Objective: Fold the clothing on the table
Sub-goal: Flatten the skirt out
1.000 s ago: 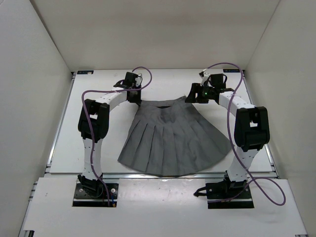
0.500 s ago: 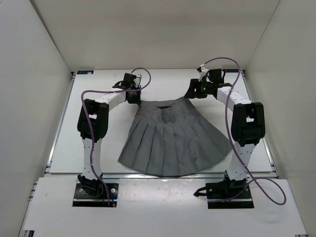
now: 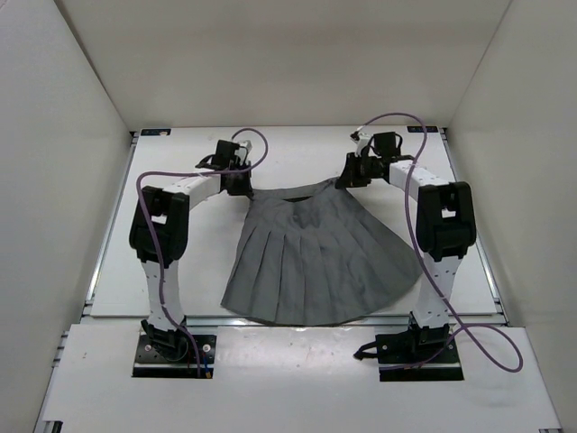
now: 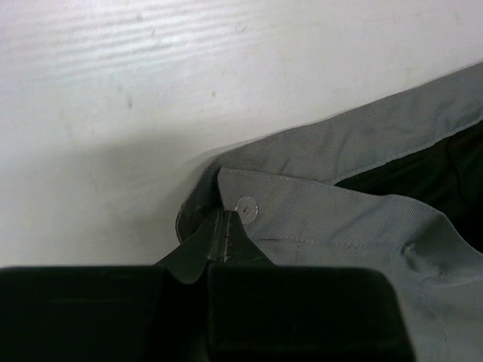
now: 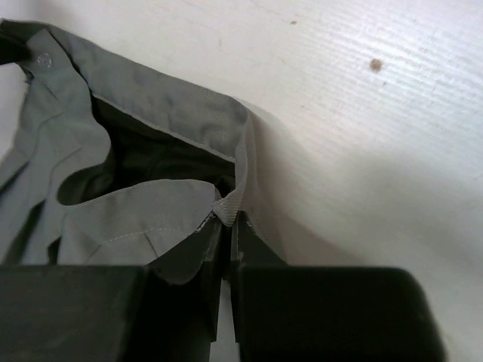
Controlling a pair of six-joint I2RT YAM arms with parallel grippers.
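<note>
Nearest to me, the two arm bases (image 3: 171, 347) are fixed side by side at the front edge of the table (image 3: 207, 262). Just behind them lies the dark grey pleated skirt (image 3: 311, 257), spread flat like a fan. Its wide curved hem is turned toward the bases and comes close to the near edge of the table. The pleats run from the hem up to the narrow waistband (image 3: 293, 191), which is the far end of the skirt, about midway between the two arms. At the left end of the waistband the left gripper (image 3: 242, 185) is clenched on the cloth: in its wrist view the two fingers are pressed together with the corner of the waistband between them, just beside a small round snap (image 4: 247, 206). At the right end the right gripper (image 3: 347, 179) is closed too, pinching the folded edge of the waistband. Between these two ends the waistband gapes a little and the dark inside shows. Purple cables (image 3: 397, 117) loop above both wrists. Farther back the table reaches a white wall (image 3: 297, 63).
</note>
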